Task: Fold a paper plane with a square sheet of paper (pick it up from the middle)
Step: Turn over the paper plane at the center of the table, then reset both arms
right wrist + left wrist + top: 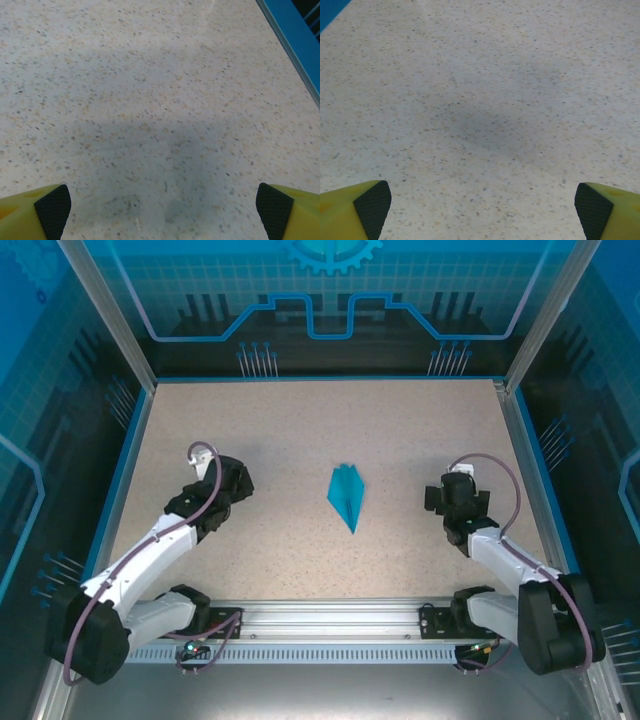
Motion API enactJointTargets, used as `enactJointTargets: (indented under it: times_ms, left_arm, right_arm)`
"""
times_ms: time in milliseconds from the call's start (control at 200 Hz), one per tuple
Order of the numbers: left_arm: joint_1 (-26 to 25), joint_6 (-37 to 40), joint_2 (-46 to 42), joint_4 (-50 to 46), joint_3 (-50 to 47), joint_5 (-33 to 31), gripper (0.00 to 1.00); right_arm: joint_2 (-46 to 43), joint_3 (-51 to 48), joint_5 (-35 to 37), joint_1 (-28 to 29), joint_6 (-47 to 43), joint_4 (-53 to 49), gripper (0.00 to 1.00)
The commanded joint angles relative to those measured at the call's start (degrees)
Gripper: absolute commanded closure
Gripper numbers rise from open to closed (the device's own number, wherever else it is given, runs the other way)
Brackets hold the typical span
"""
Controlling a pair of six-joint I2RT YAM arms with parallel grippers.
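Observation:
The teal-blue paper plane (347, 494) lies flat in the middle of the table, a narrow dart with a centre crease, its tip pointing toward the near edge. My left gripper (232, 480) hangs over the table well to the plane's left. Its yellow fingers (355, 210) stand wide apart, open over bare tabletop. My right gripper (457, 496) sits well to the plane's right. It is open too, its fingers (287, 210) at the frame corners with nothing between them. Neither gripper touches the plane.
The speckled beige table (300, 430) has a blue rim (320, 378) at the back and sides. A metal rail (320, 625) with both arm bases runs along the near edge. The blue rim (292, 37) passes close to the right gripper.

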Motion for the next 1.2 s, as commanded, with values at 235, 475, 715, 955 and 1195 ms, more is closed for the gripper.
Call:
enactJointTargets:
  times_ms: [235,475,715,955,1195]
  left_arm:
    - [4.96,6.92,-3.11,5.35,-4.93,3.22,0.02]
    - [7.52,9.00,-3.06,10.84,-7.10,8.76,0.02]
    - [10.94,15.92,-0.42,23.05,-9.81,4.02,0.01]
    - [14.22,25.13,13.37,49.66,-15.19,10.24,0.02]
    - [17.76,28.61,22.63,64.90,-15.60,20.18,0.01]
  right_arm:
    - [9.98,-1.40,-11.84,-5.06,-7.56,32.88,0.00]
    - [21.53,-0.46,-19.44,-2.27,-13.17,43.33,0.01]
    - [21.85,0.59,-17.88,-4.03,-10.35,41.12,0.00]
    - [21.83,0.61,-17.16,-3.87,-10.18,41.08,0.01]
    - [21.84,0.58,-17.21,-3.79,-10.22,41.06,0.01]
